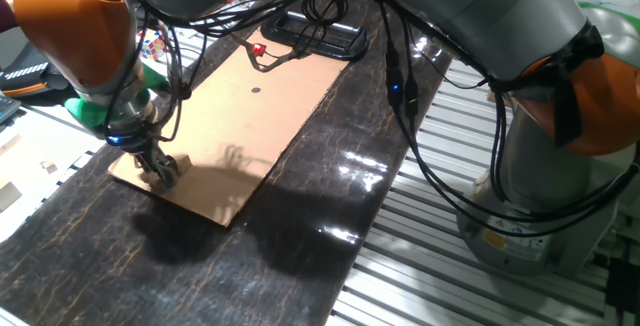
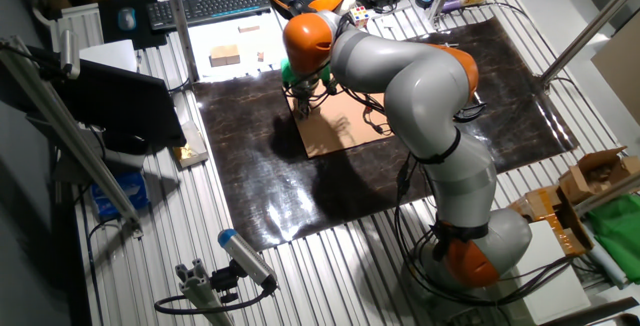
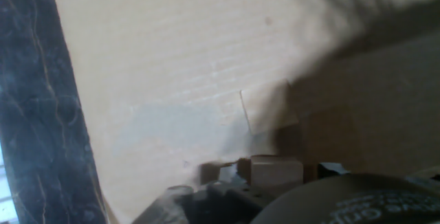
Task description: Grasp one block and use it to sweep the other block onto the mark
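My gripper [image 1: 160, 169] is down on the tan cardboard sheet [image 1: 230, 136] near its near-left corner; it also shows in the other fixed view [image 2: 303, 101]. In the hand view a small pale wooden block [image 3: 275, 170] sits between the dark fingertips [image 3: 218, 183], which are closing but do not yet grip it. A brownish square shape [image 3: 337, 141] lies just beyond it in shadow; I cannot tell whether it is the other block. The mark [image 1: 255, 91], a tiny dark dot, is on the cardboard far from the gripper, towards the far end.
A small red object [image 1: 258, 50] and a black tray with cables [image 1: 320, 34] lie at the cardboard's far end. The dark mat [image 1: 330, 206] surrounds the sheet. Spare wooden pieces [image 2: 225, 56] and a colourful cube [image 2: 358, 13] lie off the mat.
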Controlling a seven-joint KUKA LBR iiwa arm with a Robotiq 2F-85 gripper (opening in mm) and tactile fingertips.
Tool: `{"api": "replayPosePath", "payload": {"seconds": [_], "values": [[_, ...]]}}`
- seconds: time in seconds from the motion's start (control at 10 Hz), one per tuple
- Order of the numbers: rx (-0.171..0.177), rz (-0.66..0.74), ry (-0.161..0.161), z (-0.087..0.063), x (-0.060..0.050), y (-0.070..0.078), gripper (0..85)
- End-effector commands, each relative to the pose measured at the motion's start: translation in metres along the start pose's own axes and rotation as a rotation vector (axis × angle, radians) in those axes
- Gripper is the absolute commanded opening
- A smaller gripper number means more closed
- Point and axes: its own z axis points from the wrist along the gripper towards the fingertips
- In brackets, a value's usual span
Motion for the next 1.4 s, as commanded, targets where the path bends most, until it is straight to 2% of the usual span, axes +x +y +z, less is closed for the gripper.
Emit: {"api": "replayPosePath", "payload": {"seconds": [0.0,0.1,1.3], "values": [[0.000,-0.016,0.001,-0.0004,0.0000,-0.0001,12.3],[0.003,-0.029,0.001,-0.0001,0.0000,-0.0001,0.7],[0.018,-0.156,-0.012,0.0030,-0.0018,-0.0021,0.7]]}}
